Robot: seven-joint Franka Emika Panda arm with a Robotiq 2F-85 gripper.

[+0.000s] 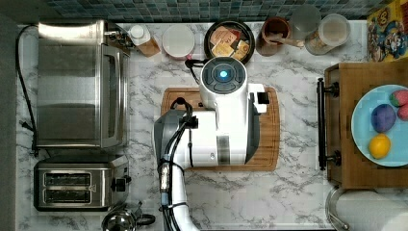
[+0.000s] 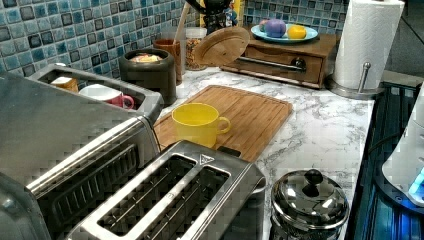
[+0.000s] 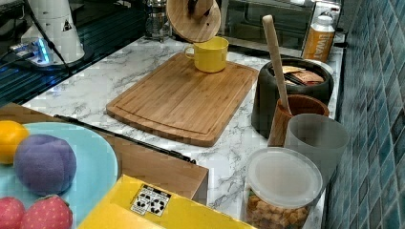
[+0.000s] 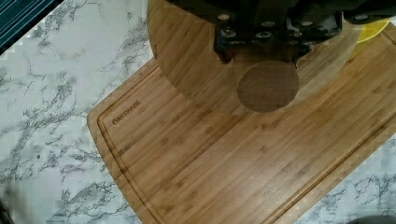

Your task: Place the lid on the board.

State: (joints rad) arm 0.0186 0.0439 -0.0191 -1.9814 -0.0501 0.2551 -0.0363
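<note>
The jaws are shut on the lid (image 3: 193,20) and hold it up in the air, tilted, above the board (image 3: 181,100). The gripper (image 3: 199,5) hangs down from the white arm (image 1: 223,120), which reaches over the board in the top view. A yellow cup (image 2: 198,124) stands on the board, right under the lid in the right view. Near the board are a toaster (image 2: 175,200), a dark pot (image 3: 291,90) and a wooden box (image 2: 285,55). The table (image 3: 95,81) is white marble, with blue tiles (image 2: 60,30) on the wall.
</note>
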